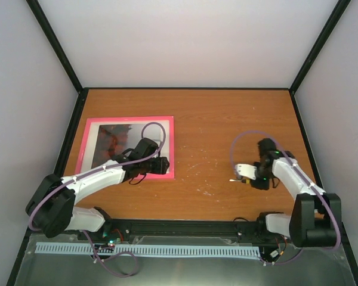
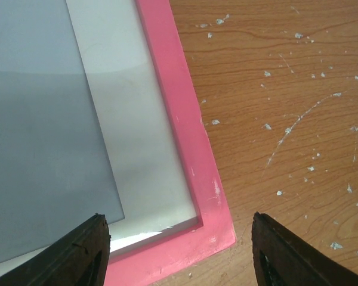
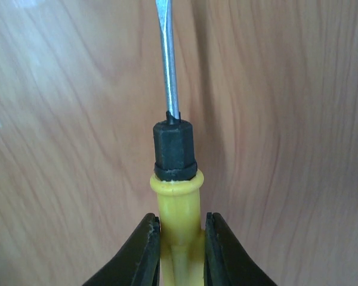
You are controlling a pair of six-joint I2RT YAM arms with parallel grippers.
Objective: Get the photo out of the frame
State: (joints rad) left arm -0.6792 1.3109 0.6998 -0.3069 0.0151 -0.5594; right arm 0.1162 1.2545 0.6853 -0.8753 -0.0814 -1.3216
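The photo point(image 1: 114, 138) lies inside the frame point(image 1: 129, 118) on the left side of the tabletop point(image 1: 227, 113), dark red and black in the middle with a pale margin. The left arm covers its near right part in the top view. In the left wrist view it shows only as flat grey under glare.

The left end effector point(image 2: 178, 235) hangs over the frame's near right corner with its fingers spread wide. I cannot tell whether it touches.

Well to the right, the right end effector point(image 3: 179, 232) is clamped on a yellow-handled screwdriver point(image 3: 175, 152) whose handle is cut off below.

The tabletop is brown wood grain, flecked and scratched white. Pale walls and black corner posts enclose it.
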